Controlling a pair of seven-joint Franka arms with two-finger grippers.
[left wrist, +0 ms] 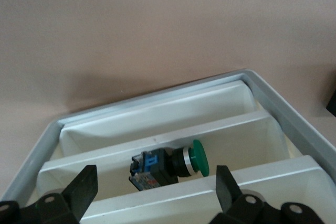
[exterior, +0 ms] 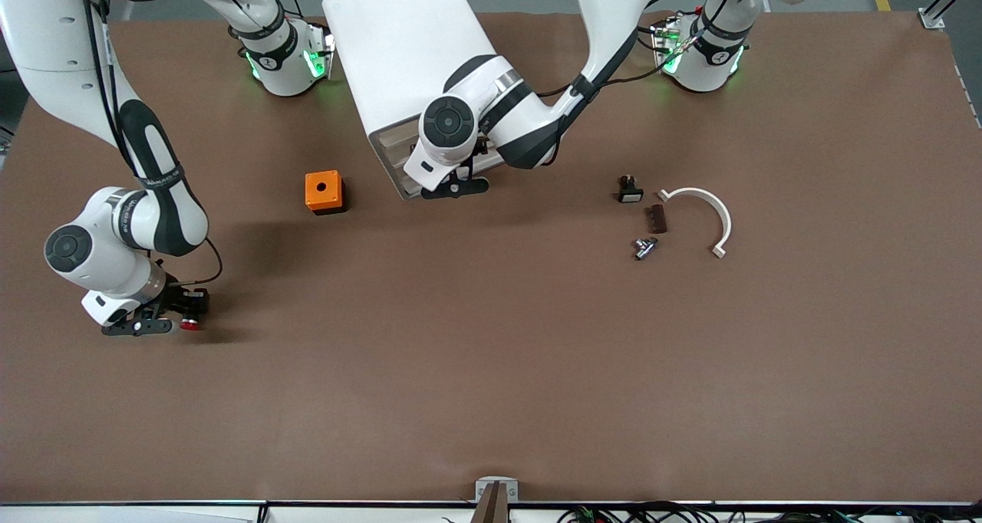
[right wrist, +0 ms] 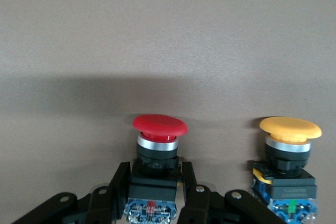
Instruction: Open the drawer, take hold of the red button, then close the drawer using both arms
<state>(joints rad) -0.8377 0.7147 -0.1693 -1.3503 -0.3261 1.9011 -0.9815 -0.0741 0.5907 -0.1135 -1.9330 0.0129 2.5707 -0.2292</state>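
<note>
A brown matte table (exterior: 491,370) is seen, with broad bare surface toward the front camera. A white boxy cabinet (exterior: 399,55) stands between the arm bases, its shallow drawer of white compartments (left wrist: 157,135) pulled out (one holds a green-capped button (left wrist: 170,163)). The left gripper (left wrist: 155,192) hangs over them, fingers wide apart and holding nothing. At the right arm's end, the right gripper (right wrist: 155,192) is clamped on the black body of the red-capped push button (right wrist: 159,145), just beside a yellow-capped button (right wrist: 289,156).
</note>
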